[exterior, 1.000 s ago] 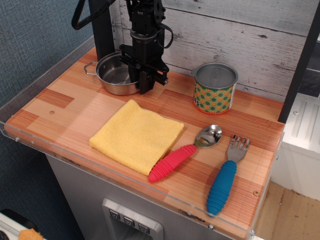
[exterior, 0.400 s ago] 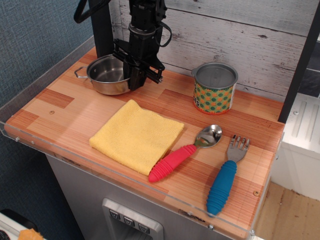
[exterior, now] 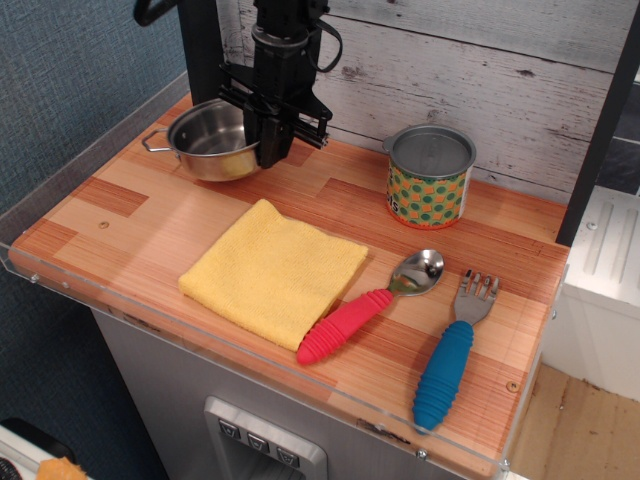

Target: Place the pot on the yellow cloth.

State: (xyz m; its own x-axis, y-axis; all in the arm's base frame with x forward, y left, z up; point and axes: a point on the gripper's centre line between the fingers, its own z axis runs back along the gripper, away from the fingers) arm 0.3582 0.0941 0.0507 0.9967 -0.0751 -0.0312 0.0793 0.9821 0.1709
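Note:
The shiny steel pot [exterior: 207, 142] is at the back left of the wooden table, and one wire loop handle shows on its left side. My black gripper [exterior: 272, 152] comes down from above and is shut on the pot's right rim. It seems to hold the pot slightly off the surface. The yellow cloth [exterior: 272, 270] lies flat in front of the pot, nearer the table's front edge, with nothing on it.
A tin can [exterior: 430, 175] with a green-and-orange dotted label stands at the back right. A red-handled spoon [exterior: 345, 322] and a blue-handled fork [exterior: 443, 372] lie right of the cloth. A clear rim [exterior: 90, 150] edges the table. A plank wall stands behind.
My gripper has moved left and slightly up with the pot held by its rim. The pot has shifted left with it. The cloth, can, spoon and fork have not moved.

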